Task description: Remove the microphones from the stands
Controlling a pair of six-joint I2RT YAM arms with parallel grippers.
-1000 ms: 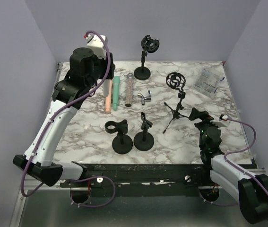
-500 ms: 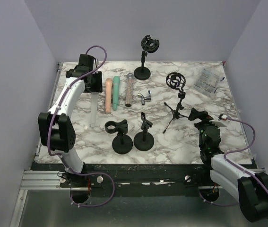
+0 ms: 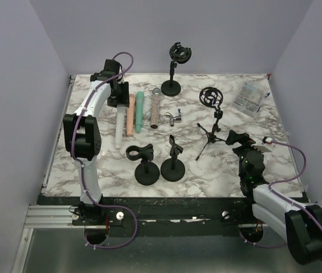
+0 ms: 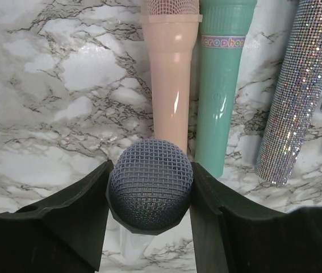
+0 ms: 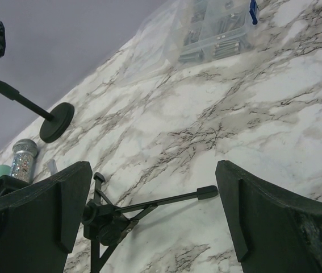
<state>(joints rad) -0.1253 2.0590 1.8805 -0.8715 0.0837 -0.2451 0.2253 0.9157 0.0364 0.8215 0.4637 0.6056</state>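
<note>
My left gripper (image 3: 116, 96) is shut on the dark mesh head (image 4: 150, 185) of a white microphone (image 3: 118, 128). The fingers (image 4: 78, 224) press it from both sides. Its white body points toward the near edge, low over or on the marble, next to a pink microphone (image 3: 130, 116). An empty black clip stand (image 3: 141, 153) stands in front of it, with a second small stand (image 3: 174, 151) beside it. My right gripper (image 3: 237, 138) is open and empty by the tripod stand (image 3: 210, 136), whose leg (image 5: 161, 200) lies between the fingers in the right wrist view.
A teal microphone (image 3: 139, 111), a glitter microphone (image 3: 155, 108) and a small metal adapter (image 3: 175, 118) lie right of the pink one. A shock-mount stand (image 3: 178, 55) stands at the back. A clear plastic box (image 3: 247, 98) lies at the back right.
My left arm has come down. The white microphone has moved right, closer beside the pink one. The right arm has not moved.
</note>
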